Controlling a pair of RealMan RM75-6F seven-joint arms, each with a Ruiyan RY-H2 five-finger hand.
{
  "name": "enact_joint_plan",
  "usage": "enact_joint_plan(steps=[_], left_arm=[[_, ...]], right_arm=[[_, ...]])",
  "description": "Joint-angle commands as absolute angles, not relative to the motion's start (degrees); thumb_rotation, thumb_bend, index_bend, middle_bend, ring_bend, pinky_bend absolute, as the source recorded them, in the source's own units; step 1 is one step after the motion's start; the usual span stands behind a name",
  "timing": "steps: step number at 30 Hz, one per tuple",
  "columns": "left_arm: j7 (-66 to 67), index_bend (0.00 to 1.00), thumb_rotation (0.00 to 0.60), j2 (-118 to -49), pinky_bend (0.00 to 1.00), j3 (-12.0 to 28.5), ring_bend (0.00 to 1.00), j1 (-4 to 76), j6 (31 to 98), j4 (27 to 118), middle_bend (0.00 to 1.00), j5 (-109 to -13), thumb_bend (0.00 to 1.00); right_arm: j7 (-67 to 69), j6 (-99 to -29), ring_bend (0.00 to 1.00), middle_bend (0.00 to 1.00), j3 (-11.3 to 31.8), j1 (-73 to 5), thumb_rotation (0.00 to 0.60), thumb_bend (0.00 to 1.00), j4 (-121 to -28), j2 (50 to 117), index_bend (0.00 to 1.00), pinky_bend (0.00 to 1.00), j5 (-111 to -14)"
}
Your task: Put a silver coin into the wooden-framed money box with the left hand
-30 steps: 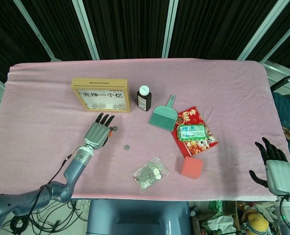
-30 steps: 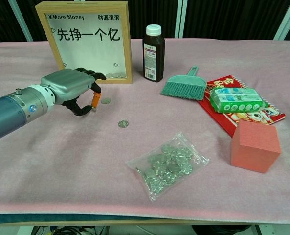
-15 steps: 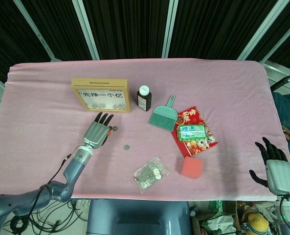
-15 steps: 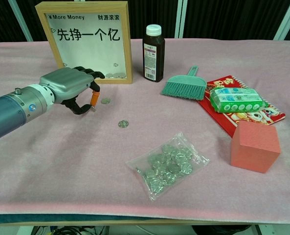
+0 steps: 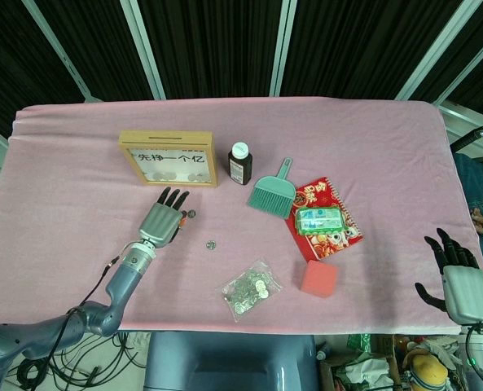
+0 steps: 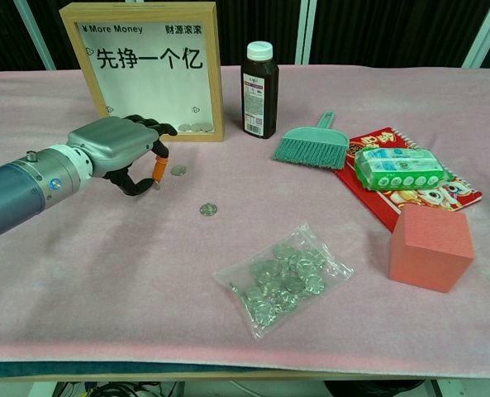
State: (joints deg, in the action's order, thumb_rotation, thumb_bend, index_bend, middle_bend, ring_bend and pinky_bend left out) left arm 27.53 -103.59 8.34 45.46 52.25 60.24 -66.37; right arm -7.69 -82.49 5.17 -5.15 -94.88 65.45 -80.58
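Note:
The wooden-framed money box (image 5: 166, 137) (image 6: 217, 74) stands upright at the back left, with a few coins visible inside at its bottom. My left hand (image 5: 161, 224) (image 6: 116, 149) hovers low over the pink cloth in front of it, thumb and index finger pinched together, holding a coin. A silver coin (image 5: 191, 214) (image 6: 178, 170) lies flat just right of its fingertips, apart from them. A second silver coin (image 5: 212, 243) (image 6: 208, 209) lies nearer the front. My right hand (image 5: 461, 281) hangs off the table's front right corner, fingers spread and empty.
A clear bag of coins (image 5: 246, 289) (image 6: 282, 277) lies at the front centre. A brown bottle (image 5: 239, 163) (image 6: 259, 91) stands right of the box. Further right lie a teal brush (image 6: 312, 147), a red packet (image 5: 327, 220) under a green pack (image 6: 397, 168), and a red block (image 6: 430, 246).

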Motion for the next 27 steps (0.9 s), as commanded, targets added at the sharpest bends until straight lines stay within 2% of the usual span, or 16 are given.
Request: enact_joint_plan(steps=[1,19,27], left_arm=[[27.5,0.55,0.600,-103.6,0.00,8.3,0.00,45.4,52.2,60.1,0.06,-66.3,0.46],[27.4,0.61,0.600,-103.6,0.00,8.7,0.00,44.8,53.5,60.4,0.11,-66.9,0.49],[28.6,0.61,0.600,-99.1,0.00,9.3,0.00,43.7,58.3,68.3,0.12,-69.4,0.49]], right_arm=[[-7.7,-82.6,0.09,0.02,5.2,-5.1,0.600,0.17,-94.9,65.5,0.15,0.16,-80.7],[-7.6,-82.4,0.09,0.02,5.1,-5.2,0.600,0.17,-95.0,65.4,0.15,0.16,-80.6],[-7.5,-82.4,0.09,0.02,5.2,-5.2,0.600,0.17,-95.1,65.4,0.15,0.16,-80.4]])
